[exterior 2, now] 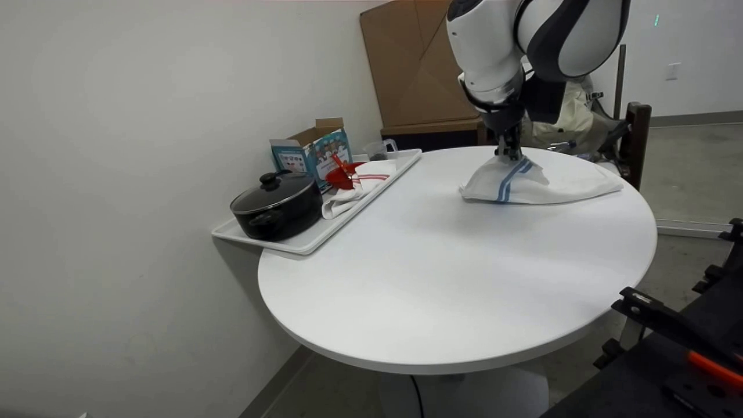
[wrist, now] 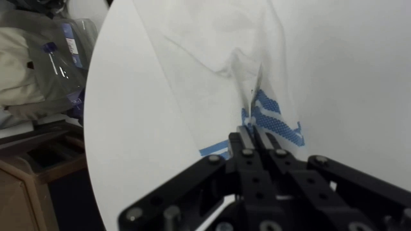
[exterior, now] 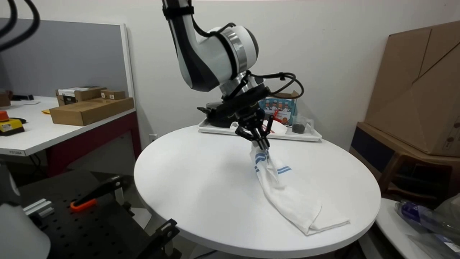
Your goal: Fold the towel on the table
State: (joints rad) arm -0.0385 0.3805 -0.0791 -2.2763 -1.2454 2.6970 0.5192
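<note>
The fingers point(wrist: 246, 139) are clamped on the blue-striped end of the towel point(exterior: 289, 201), held peaked above the worktop point(exterior: 201, 198).

From my end I see plain white walls point(exterior: 334, 61), a flat grey panel point(exterior: 72, 57) edged in white behind a rectangular white-topped desk point(exterior: 37, 133), and smooth grey floor point(exterior 2: 696, 168) meeting a dark grey baseboard point(exterior 2: 696, 119).

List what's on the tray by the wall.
On the tray: a black lidded pot, something red, a white cloth with red stripes, a clear handled cup and, apparently, an open box. The pot's inside and anything under the cloth are covered.
</note>
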